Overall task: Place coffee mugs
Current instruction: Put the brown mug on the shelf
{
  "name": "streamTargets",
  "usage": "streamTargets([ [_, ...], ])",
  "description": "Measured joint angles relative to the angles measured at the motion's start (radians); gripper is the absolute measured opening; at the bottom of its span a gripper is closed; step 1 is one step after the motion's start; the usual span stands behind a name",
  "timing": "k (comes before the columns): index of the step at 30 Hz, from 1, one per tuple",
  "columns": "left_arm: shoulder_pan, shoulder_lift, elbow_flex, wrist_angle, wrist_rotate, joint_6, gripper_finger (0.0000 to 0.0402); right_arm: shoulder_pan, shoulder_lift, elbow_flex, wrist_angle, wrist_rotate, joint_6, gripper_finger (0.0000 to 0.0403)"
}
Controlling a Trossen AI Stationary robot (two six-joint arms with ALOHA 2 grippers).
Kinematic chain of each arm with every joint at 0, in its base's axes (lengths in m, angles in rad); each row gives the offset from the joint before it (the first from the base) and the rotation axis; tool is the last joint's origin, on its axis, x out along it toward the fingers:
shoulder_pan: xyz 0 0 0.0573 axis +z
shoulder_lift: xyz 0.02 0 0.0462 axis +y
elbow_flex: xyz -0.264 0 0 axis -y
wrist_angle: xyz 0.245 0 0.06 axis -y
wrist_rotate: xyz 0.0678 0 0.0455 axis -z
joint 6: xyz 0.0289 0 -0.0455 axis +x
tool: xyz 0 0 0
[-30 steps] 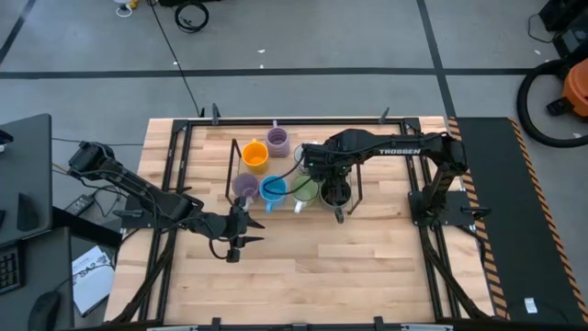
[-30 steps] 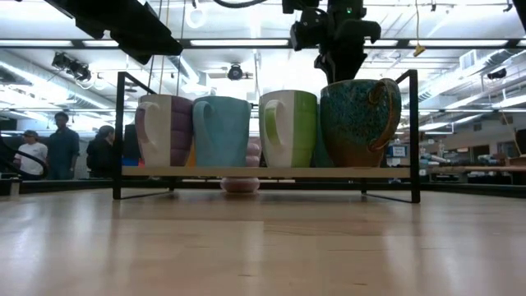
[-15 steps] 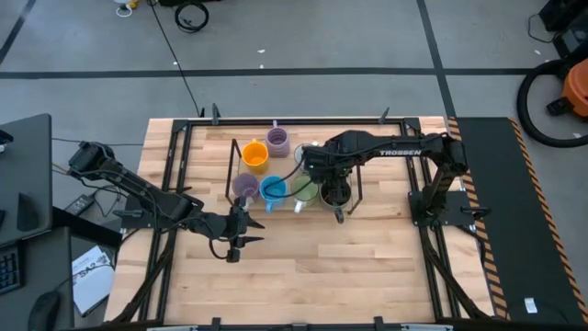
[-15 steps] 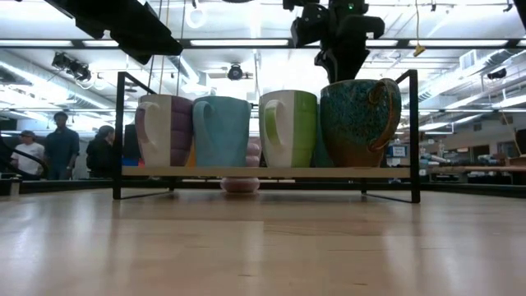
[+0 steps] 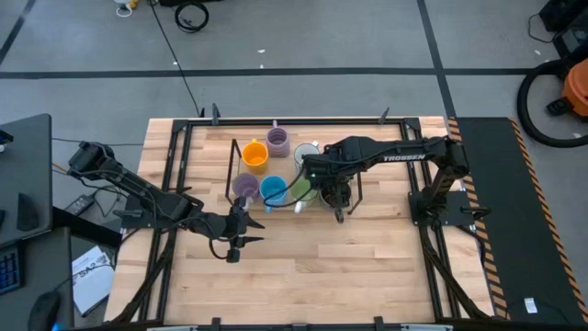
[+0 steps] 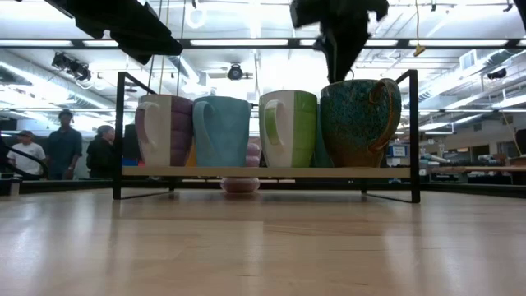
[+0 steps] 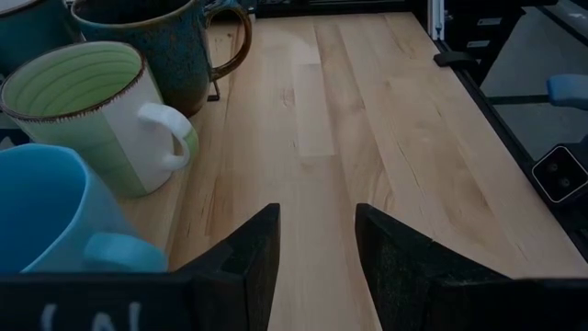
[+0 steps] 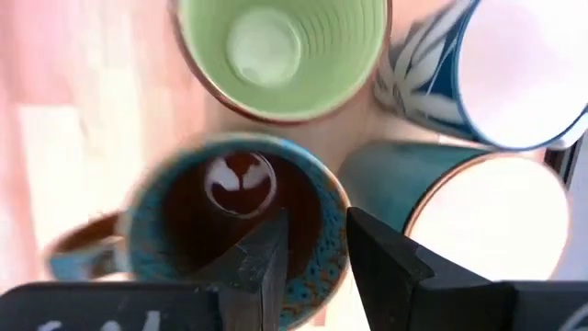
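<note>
Light wooden slat table (image 5: pixel 367 257) carries a black wire rack with a wooden shelf (image 6: pixel 263 172) near its far middle. Right arm reaches across from the right edge; right gripper (image 5: pixel 323 181) hangs directly above the rack's right end, fingers slightly apart with a narrow gap, empty, over the mouth of the dark brown, blue-speckled glazed mug (image 8: pixel 234 225). Left arm extends along the left side; left gripper (image 5: pixel 236 228) hangs well above the table surface in front of the rack, fingers apart, holding nothing.

Front row on the shelf, low view, left to right: lavender-and-white mug (image 6: pixel 164 130), blue mug (image 6: pixel 222 130), green-and-white mug (image 6: pixel 289 128), dark brown speckled mug at the right end, handle pointing right. All four upright, side by side, neighbours touching or nearly so.

Behind them, high view: orange mug (image 5: pixel 254 156) and a second purple mug (image 5: pixel 278 142). Right wrist view shows a white mug with blue leaf pattern (image 8: pixel 501 69) and a teal-sided, pale-interior mug (image 8: pixel 478 216) just beside the brown one; exact colour of the latter uncertain.

People (image 6: pixel 62 148) stand in the room beyond.
</note>
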Motion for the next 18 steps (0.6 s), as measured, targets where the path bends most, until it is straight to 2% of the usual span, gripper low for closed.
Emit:
streamTargets([
  [4, 0.000, 0.000, 0.000, 0.000, 0.002, 0.000, 0.0151, 0.051, -0.001, 0.068, -0.001, -0.011, 0.029, 0.0121],
  [8, 0.000, 0.000, 0.000, 0.000, 0.010, 0.000, 0.0151, 0.123, -0.001, 0.080, 0.027, -0.035, 0.047, 0.0121],
  [18, 0.000, 0.000, 0.000, 0.002, 0.010, -0.001, 0.0151, 0.261, 0.002, -0.001, 0.087, -0.043, 0.205, 0.0121],
])
